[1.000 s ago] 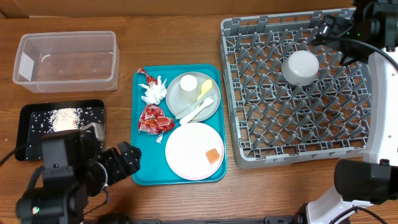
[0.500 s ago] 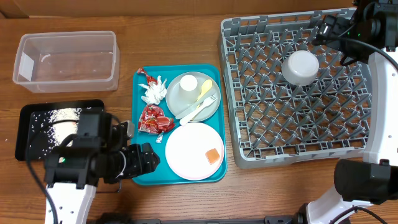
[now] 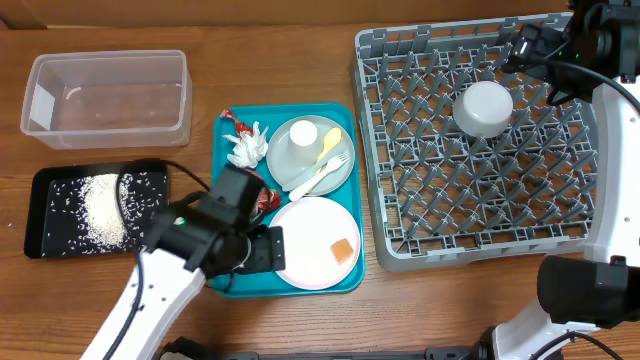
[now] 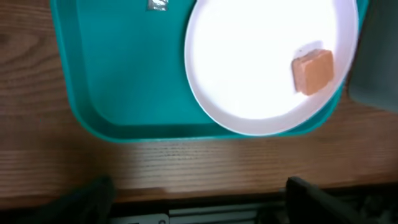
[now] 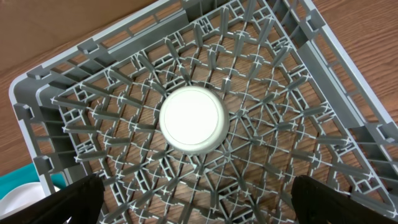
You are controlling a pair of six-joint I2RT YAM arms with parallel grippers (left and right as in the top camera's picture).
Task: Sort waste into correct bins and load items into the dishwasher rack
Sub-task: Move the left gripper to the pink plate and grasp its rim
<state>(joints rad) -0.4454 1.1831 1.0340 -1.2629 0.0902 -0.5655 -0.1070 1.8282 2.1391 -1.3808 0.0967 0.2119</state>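
Sorting waste, my left claw [image 4: 196, 186], wide and empty, hovers over the white plate [image 4: 261, 62]; next I must pinch the red wrapper beside it.

No writing, label or number can be read anywhere

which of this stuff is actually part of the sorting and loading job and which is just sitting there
Part of the job: red wrapper, napkin, rice, orange cube, clear tub, black tray, white plate, grey plate, cup, spoon, fork, bowl, rack.

Just lying about: teal tray, table.
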